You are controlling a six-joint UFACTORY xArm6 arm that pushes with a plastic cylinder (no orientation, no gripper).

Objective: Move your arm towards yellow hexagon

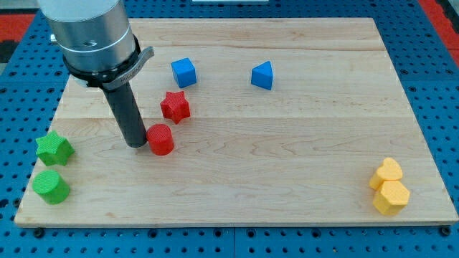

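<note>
So starting at the view's left edge of the pale wooden board (287, 179), there's a green star-shaped block (54, 148) and right below it a green round cylinder block (51, 186), nearly touching each other. Next over is my tip (136, 145), the bottom end of the straight dark rod, planted on the board and sitting just beside the red cylinder block (161, 139), touching it or close to it on that block's left side. No fingers on this rig, just the rod, so nothing to open or close. Up from there is a red star block (175, 106), then a blue cube (183, 72), and further right a blue wedge-ish block (262, 75). Way over at the view's bottom right sits a yellow heart-shaped block (386, 173) with the yellow hexagon block (391, 197) touching it just below, well apart from my tip.
</note>
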